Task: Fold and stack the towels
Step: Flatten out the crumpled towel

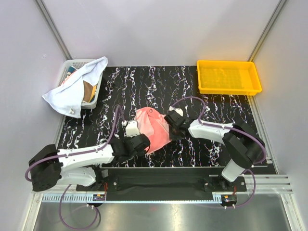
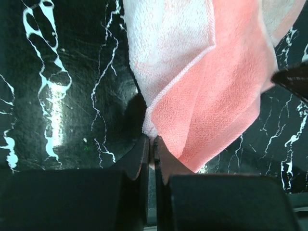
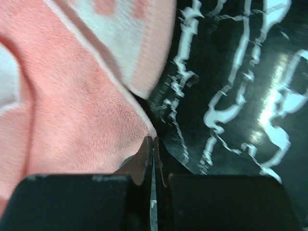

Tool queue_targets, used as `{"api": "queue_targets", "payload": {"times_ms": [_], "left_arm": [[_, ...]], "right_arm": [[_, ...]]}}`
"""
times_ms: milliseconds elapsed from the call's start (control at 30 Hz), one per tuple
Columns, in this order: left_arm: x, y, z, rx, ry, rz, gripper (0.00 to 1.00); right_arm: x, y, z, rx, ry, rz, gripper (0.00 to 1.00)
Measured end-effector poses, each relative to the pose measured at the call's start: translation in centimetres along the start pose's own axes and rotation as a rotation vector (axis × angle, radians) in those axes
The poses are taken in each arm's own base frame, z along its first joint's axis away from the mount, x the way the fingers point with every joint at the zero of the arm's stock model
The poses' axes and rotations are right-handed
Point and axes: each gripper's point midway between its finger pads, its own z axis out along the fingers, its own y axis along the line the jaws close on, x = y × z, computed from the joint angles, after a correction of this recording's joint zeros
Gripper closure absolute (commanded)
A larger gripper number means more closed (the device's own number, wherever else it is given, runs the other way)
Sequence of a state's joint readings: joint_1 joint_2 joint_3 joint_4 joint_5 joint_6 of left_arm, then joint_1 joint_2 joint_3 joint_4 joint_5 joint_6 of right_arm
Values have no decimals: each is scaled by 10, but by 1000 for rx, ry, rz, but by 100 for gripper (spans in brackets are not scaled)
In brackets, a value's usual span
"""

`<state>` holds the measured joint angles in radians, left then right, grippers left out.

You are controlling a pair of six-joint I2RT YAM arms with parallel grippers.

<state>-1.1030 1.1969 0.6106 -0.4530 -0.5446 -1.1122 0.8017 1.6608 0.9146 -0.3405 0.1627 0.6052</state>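
Observation:
A pink towel lies rumpled on the black marbled table, between my two grippers. My left gripper is at its near left side. In the left wrist view the left gripper is shut on a white-edged corner of the pink towel. My right gripper is at the towel's right edge. In the right wrist view the right gripper is shut, with a corner of the pink towel pinched at its tips. A white towel hangs over the basket, and a brown towel shows under it.
A white mesh basket stands at the back left of the table. A yellow tray sits at the back right. Grey walls close in the table on the left, right and back.

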Motion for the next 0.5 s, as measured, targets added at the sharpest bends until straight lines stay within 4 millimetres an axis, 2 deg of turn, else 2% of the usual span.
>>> {"api": "queue_targets", "payload": {"times_ms": [133, 233, 333, 500], "left_arm": [[-10, 1, -7, 17, -19, -8, 100], [-20, -1, -17, 37, -34, -3, 100], [-40, -12, -34, 83, -69, -6, 100], [-100, -48, -85, 225, -185, -50, 100]], "right_arm": [[1, -14, -21, 55, 7, -19, 100], [-18, -12, -50, 47, -44, -19, 100], [-52, 1, -92, -6, -151, -5, 100], [-118, 23, -178, -105, -365, 22, 100]]}}
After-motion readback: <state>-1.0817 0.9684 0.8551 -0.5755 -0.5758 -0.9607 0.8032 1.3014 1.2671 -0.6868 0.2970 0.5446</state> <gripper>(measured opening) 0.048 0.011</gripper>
